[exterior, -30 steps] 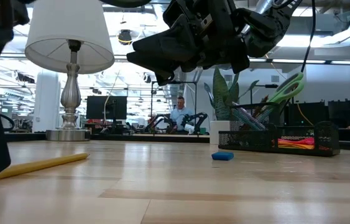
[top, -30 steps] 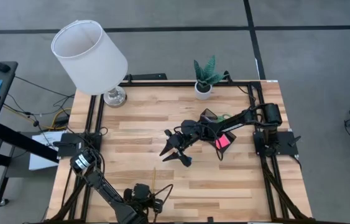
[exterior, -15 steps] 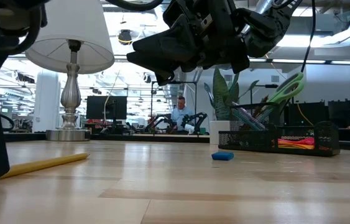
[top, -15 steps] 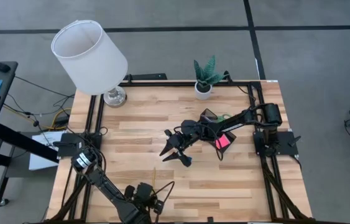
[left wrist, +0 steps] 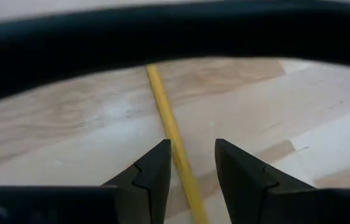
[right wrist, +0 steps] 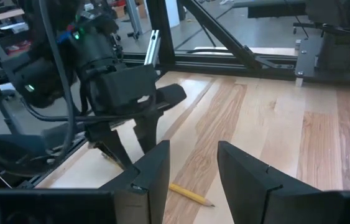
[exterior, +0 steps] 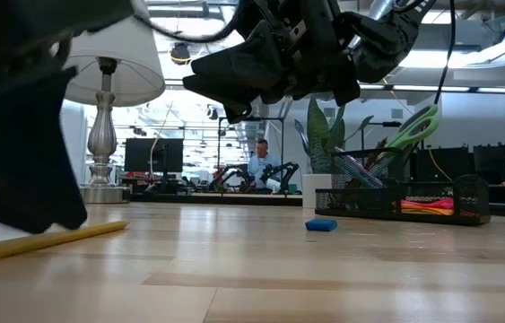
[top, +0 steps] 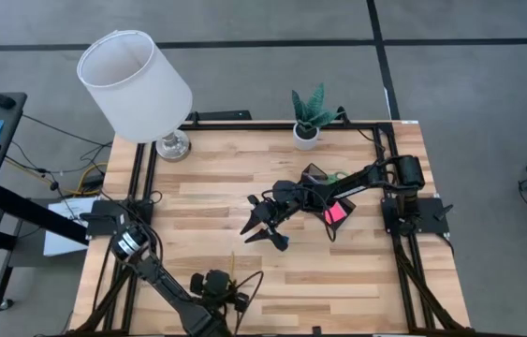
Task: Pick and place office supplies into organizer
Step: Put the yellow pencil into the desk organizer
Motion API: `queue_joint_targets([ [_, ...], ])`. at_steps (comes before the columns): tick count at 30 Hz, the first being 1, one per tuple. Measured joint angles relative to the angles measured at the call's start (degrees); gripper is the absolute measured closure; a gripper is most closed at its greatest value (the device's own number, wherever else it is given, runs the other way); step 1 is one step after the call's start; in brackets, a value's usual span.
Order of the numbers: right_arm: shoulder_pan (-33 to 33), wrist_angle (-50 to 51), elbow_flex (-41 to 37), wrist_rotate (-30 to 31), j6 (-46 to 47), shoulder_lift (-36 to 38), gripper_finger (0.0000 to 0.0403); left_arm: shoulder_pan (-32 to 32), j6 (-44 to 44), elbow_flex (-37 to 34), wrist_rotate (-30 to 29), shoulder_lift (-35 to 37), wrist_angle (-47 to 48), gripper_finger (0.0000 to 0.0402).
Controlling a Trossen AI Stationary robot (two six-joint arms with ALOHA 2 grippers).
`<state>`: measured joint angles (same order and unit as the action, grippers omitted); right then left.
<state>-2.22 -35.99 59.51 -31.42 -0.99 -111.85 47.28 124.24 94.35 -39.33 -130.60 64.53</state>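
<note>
1. Yellow pencil (left wrist: 173, 134): near end runs under the left gripper (left wrist: 190, 163), betw. its jaws, and off frame edge.
2. Organizer (exterior: 411, 199): green-handled scissors, pens, orange and pink items visible in low view.
3. High view: pencil mostly hidden by left arm.

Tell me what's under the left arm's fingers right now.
A yellow pencil lies on the wooden table beneath the left gripper, running between its open fingers. Its near end is hidden behind the gripper body; nothing is gripped yet.
</note>
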Motion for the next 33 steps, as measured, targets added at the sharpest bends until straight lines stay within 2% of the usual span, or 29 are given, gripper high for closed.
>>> queue_joint_targets([
  [8,0.0,0.4,0.0,0.0,0.0,0.0,0.0276,1.4,4.9,0.5,-5.1,-6.5,-0.8,0.0285],
  [23,0.0,0.4,0.0,0.0,0.0,0.0,0.0276,1.8,4.0,0.5,-6.3,-6.9,-0.1,0.0289],
  [26,0.0,0.4,0.0,0.0,0.0,0.0,0.0276,1.6,0.6,0.6,-3.6,-6.7,0.8,0.0311],
  [33,0.0,0.4,0.0,0.0,0.0,0.0,0.0276,2.3,-0.3,0.6,-3.1,-6.9,6.2,0.039],
])
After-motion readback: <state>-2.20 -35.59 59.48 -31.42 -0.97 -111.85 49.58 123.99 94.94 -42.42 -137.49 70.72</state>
